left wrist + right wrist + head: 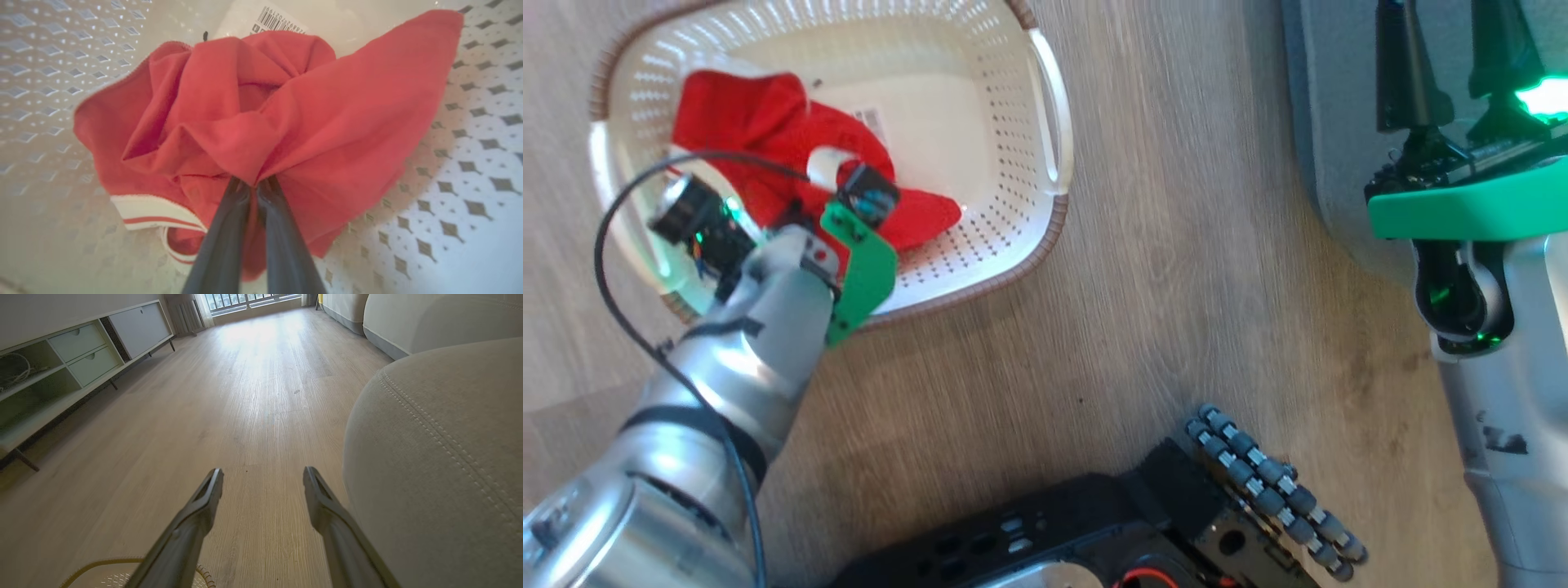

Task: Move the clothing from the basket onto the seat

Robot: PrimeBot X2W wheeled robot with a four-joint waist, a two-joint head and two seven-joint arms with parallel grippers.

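The left gripper (255, 184) is reaching down inside the basket (1047, 106) and is clenching a bunched fold of the red clothing (327, 114). In the left wrist view its two dark fingers (229, 228) are pressing nearly together, with red fabric gathering into a peak right at their tips. The clothing is lying on the basket's floor, crumpled toward the basket's left wall as the head view shows it, and one flat flap is spreading out toward the perforated wall on the right of the wrist view. A white-and-red striped ribbed trim (151, 212) is showing at the garment's near edge, beside the fingers. The garment is partly covering the barcode label (278, 20) on the basket's floor.

The basket is sitting on the wooden floor (1176, 286), well apart from the grey seat (441, 457), which is standing at the right edge of the head view. The right gripper (263, 473) is hanging released, its fingers spread wide with nothing between them, pointing along the floor just beside the seat's rounded, stitched corner. A low cabinet (81, 347) with drawers is standing along the wall beyond it. The robot's dark base (1054, 531) is showing at the bottom of the head view.
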